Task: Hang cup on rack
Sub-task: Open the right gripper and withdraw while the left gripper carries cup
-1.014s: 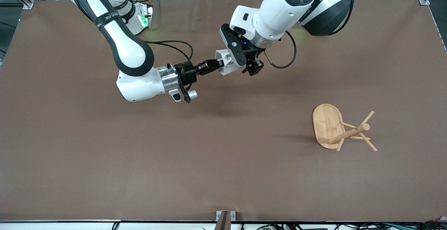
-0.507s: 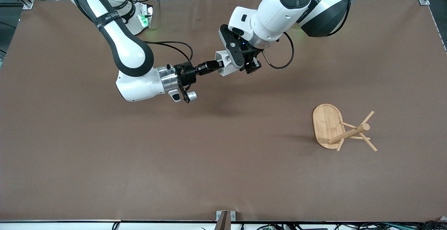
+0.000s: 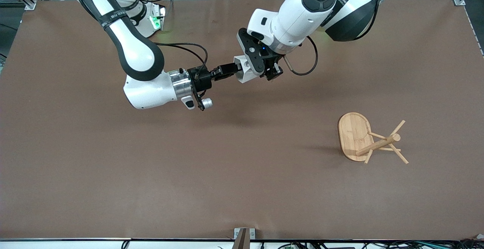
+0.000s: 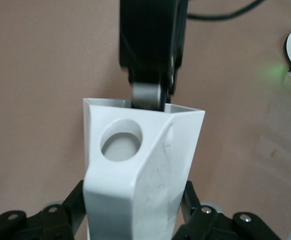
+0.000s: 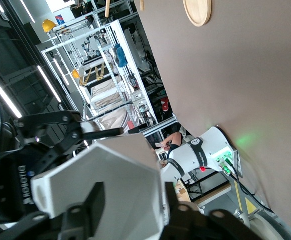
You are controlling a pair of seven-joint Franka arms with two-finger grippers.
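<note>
I see both grippers on the cup (image 3: 244, 70) at the same time, in the air over the middle of the table (image 3: 113, 173). My right gripper (image 3: 235, 68) is opening at the cup's rim, with one finger inside the mouth. My left gripper (image 3: 261, 67) has its fingers (image 4: 68, 205) pressed against the lower sides of the cup, so I judge that it grips. Compared with a second ago, the left gripper has turned a little and closed in against the cup; the cup itself has almost not moved. For me this means the handover is nearly complete, and the right gripper is releasing now. The rack (image 3: 368, 139) stands well apart, toward the left arm's end, with no cup on it.
</note>
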